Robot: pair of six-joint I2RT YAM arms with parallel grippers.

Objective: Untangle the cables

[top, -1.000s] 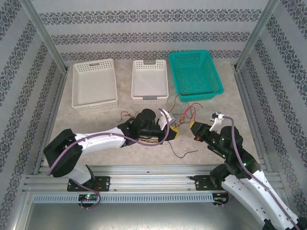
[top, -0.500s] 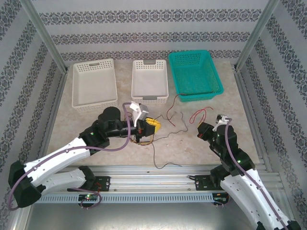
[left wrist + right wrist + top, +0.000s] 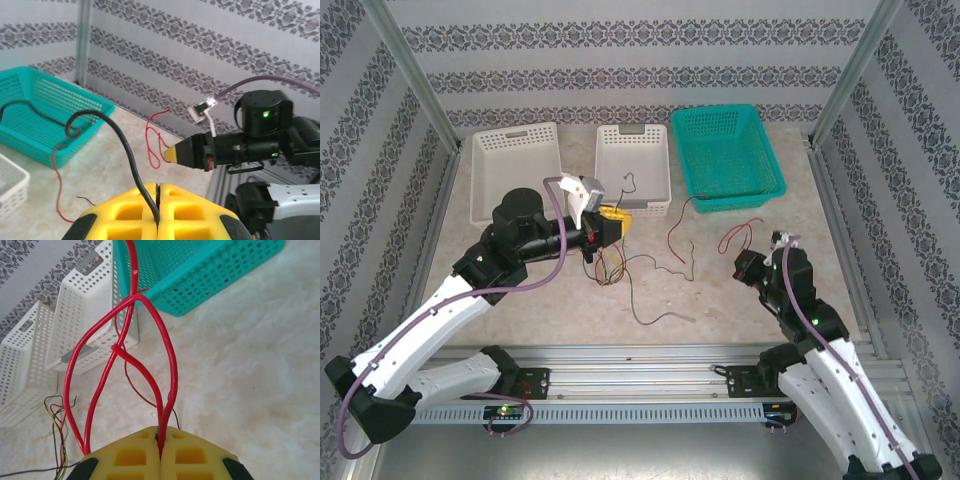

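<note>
Pulled farther apart than half a second ago: pinching a dark cable (image 3: 121,137) in the pressed-together left gripper (image 3: 611,226), now raised nearer the middle white basket (image 3: 632,205); clamping a red cable (image 3: 170,365) in the right gripper (image 3: 741,266), drawn back toward the right edge of the table (image 3: 720,305). Between them, loose strands (image 3: 612,268) trailing mid-table. Behind, teal basket (image 3: 720,110) with a wire (image 3: 688,207) over its near rim.
</note>
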